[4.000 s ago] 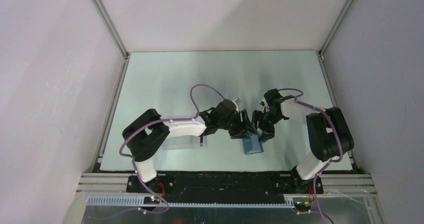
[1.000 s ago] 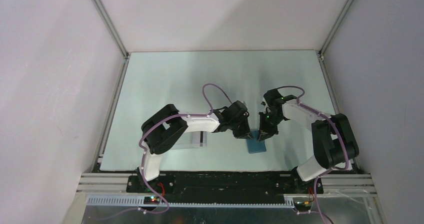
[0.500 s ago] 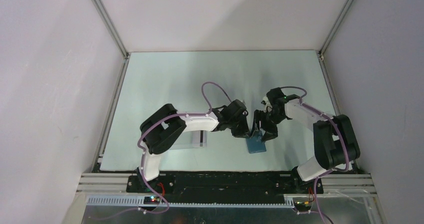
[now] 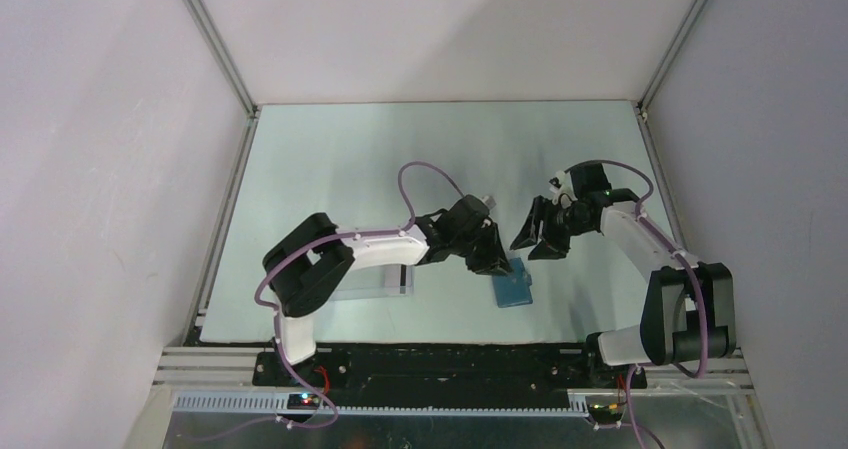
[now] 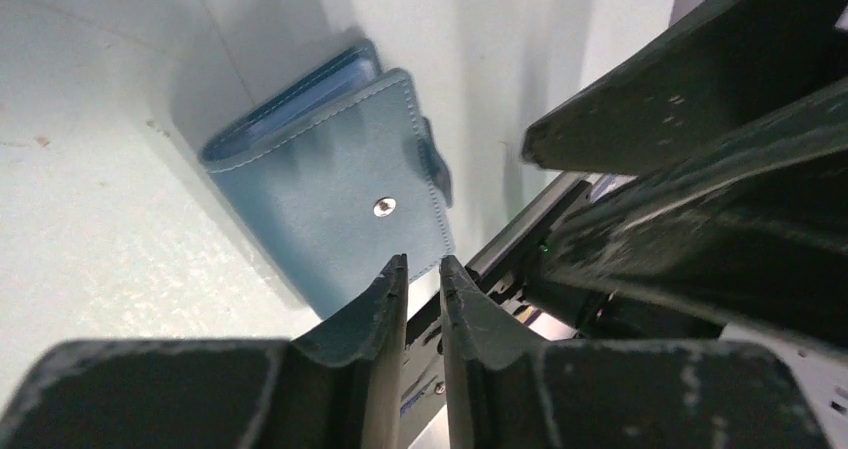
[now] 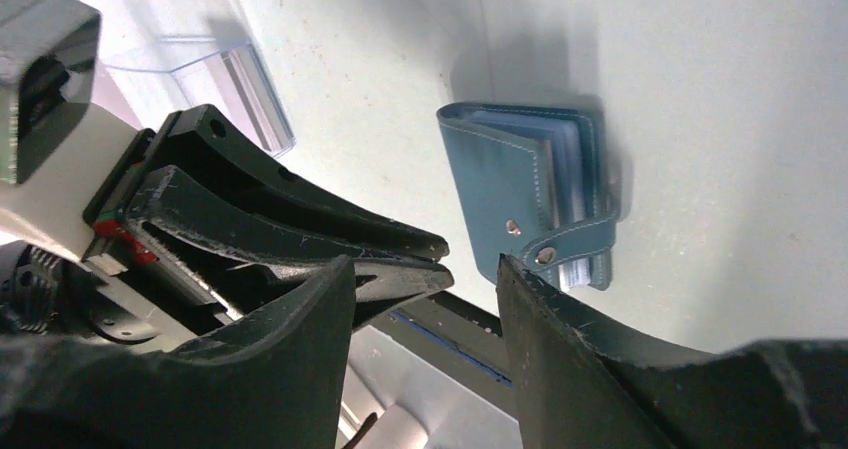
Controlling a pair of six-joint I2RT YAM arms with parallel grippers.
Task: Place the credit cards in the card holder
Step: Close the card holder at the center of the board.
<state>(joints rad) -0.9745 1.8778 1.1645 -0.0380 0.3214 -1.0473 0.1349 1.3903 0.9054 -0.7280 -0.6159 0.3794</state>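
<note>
As folded holder [image 4: 512, 291] lies just nearside of left gripper [image 4: 497, 263] (barely ajar, empty), right gripper [image 4: 541, 245] hangs farther, wide, empty.

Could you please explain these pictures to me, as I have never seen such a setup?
These are two robot arms bolted at the near edge of a table. The wide picture looks down from above and behind them; the other two come from a camera on each wrist, so the dark prongs in front are that arm's own claw. On the table lie a small teal card holder, folded with its tab unsnapped, and a clear plastic box partly under the left arm. The left claw, prongs barely apart, and the right claw, wide open, are both close to the card holder and hold nothing.
</note>
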